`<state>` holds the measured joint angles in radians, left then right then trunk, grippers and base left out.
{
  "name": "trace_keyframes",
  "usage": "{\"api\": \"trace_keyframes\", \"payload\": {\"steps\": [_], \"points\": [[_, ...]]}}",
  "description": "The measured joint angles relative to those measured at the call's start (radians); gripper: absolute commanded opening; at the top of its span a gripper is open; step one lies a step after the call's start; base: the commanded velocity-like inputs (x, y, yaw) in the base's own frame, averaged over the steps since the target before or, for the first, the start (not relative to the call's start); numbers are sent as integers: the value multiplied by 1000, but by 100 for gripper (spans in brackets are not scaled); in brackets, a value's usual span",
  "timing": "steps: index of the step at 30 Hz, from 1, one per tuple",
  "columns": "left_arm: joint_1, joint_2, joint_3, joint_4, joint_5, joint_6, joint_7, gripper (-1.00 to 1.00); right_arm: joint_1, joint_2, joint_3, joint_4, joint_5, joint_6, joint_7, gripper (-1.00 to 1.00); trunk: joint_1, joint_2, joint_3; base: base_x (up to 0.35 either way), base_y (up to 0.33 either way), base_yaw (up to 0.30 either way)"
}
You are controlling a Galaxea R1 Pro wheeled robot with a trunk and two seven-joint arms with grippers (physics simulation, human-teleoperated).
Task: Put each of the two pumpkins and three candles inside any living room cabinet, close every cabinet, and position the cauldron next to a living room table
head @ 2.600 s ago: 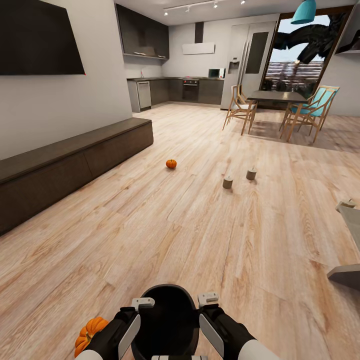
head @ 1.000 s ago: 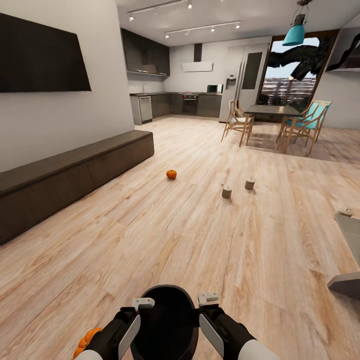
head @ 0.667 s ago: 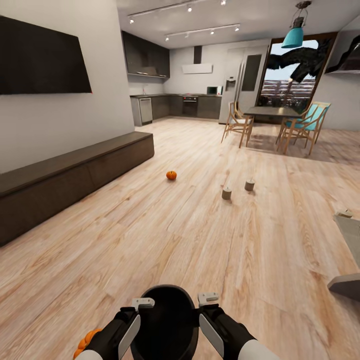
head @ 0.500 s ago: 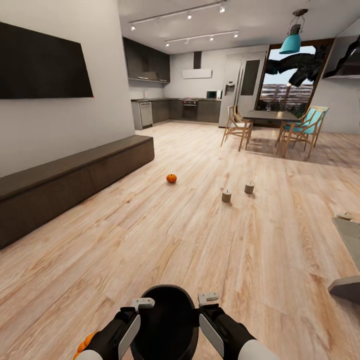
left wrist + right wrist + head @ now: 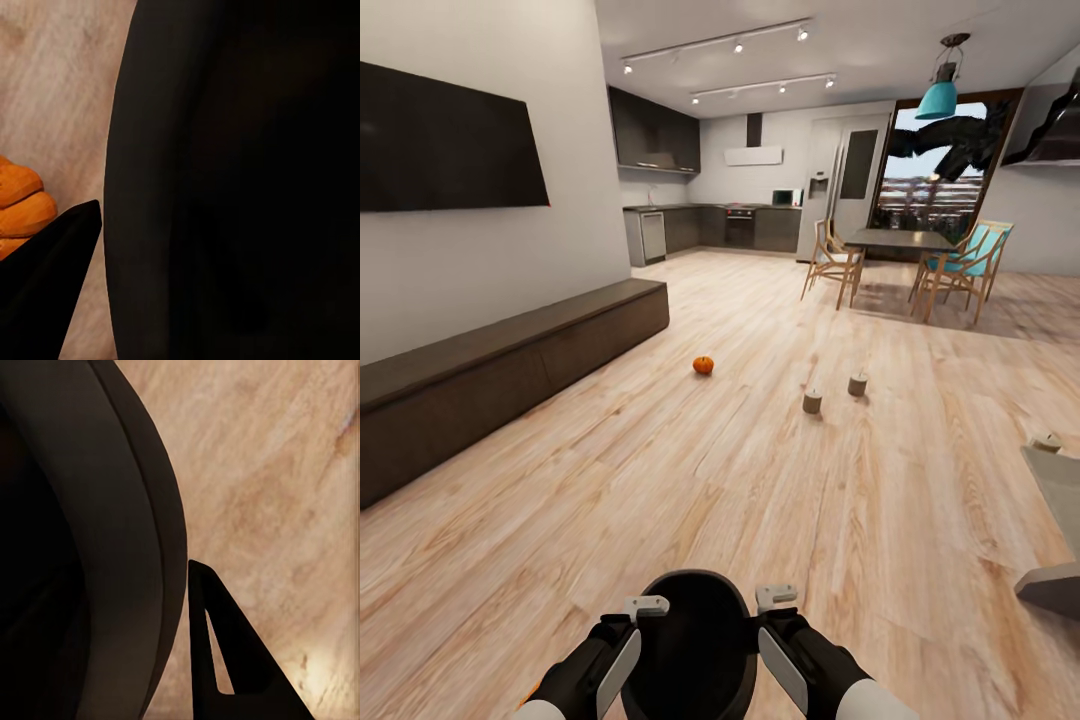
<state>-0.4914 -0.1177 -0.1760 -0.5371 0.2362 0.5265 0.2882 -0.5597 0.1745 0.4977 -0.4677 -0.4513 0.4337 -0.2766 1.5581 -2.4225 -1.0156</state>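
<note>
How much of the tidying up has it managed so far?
Nothing looks put away yet. In hand: the black cauldron sits between the left gripper and right gripper. Left: a pumpkin and two candles sit on the floor, another pumpkin lies beside the cauldron, and the long cabinet looks shut.

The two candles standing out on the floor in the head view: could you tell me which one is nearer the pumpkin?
The nearer candle, the one closer to the robot, is nearer the pumpkin; the other candle stands farther off, toward the dining chairs.
</note>
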Motion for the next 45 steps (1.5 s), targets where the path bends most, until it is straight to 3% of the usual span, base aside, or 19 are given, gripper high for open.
{"api": "trace_keyframes", "payload": {"steps": [45], "points": [[0, -3, 0, 0, 0, 1, 0, -100, -1, 0, 0, 0, -1, -1, 0, -100, -173, 315, 141, 0, 0, 0]]}}
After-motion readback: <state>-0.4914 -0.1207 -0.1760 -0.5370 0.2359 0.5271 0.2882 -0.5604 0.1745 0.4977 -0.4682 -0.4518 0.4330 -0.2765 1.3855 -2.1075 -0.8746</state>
